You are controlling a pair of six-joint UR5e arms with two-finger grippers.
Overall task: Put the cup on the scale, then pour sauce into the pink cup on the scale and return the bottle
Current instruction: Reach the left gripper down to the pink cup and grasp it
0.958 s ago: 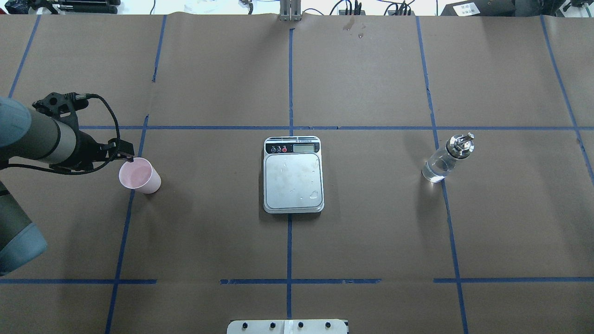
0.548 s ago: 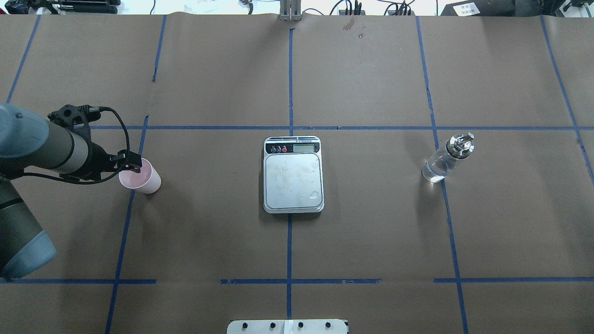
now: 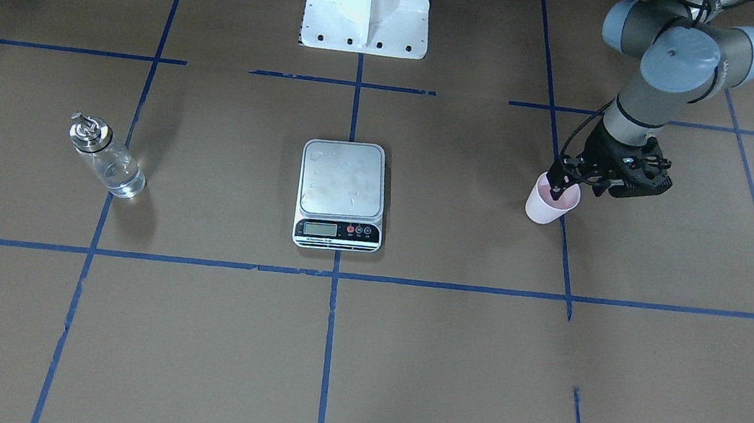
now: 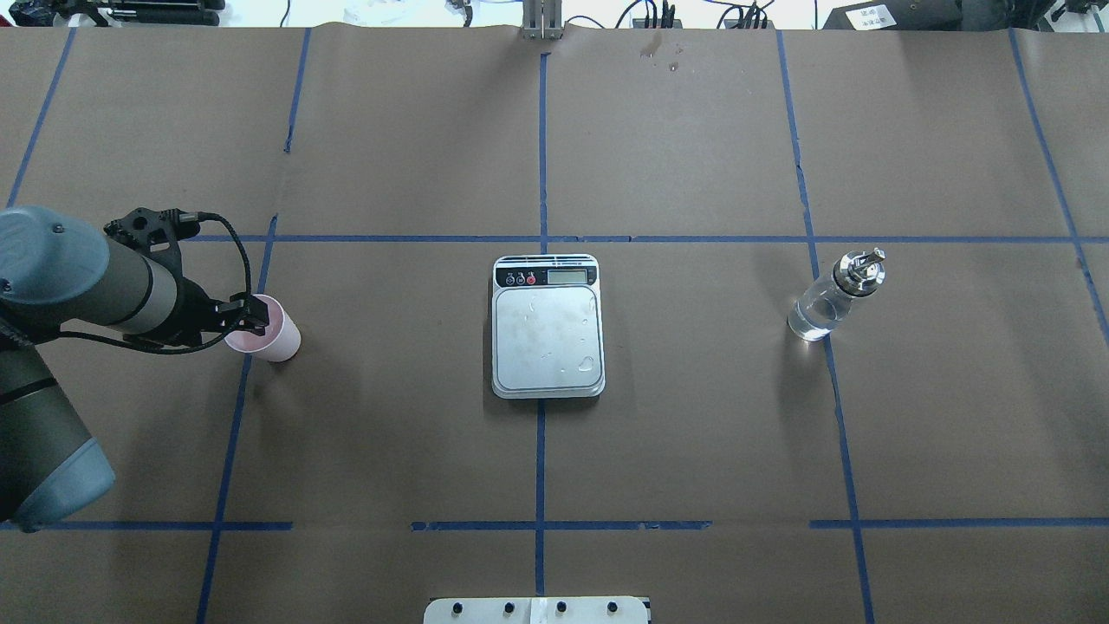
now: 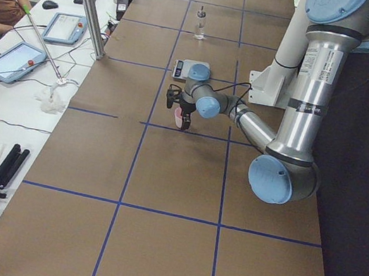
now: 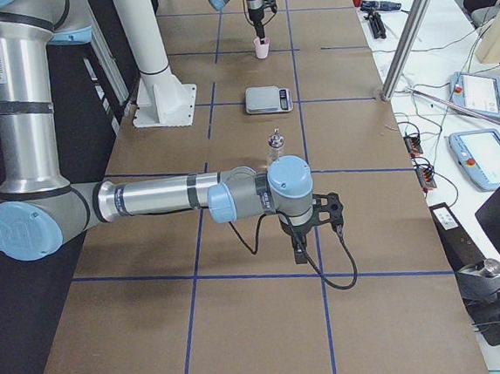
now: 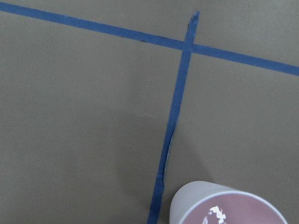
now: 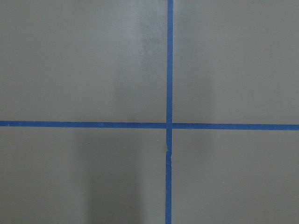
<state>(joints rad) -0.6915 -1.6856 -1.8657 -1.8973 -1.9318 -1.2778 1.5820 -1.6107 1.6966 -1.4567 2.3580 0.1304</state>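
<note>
Table (image 4: 693, 433): L gripper (image 4: 256, 317) at cup (image 4: 282, 341) rim (closure: can't tell). Pickup step; next clamp, lift to scale (image 4: 548, 338).

Cup (image 7: 224, 210) is cut off by the bottom edge in the left wrist view, only rim and some wall showing. In the overhead view the left gripper (image 4: 258, 316) covers the rim's arm side, and finger contact is too small to tell. Right gripper (image 6: 300, 253) shows only in the exterior right view, finger spread unclear; the bottle (image 6: 274, 145) base is hidden there behind the near arm's wrist, and the scale (image 4: 548, 338) display digits are unreadable.
</note>
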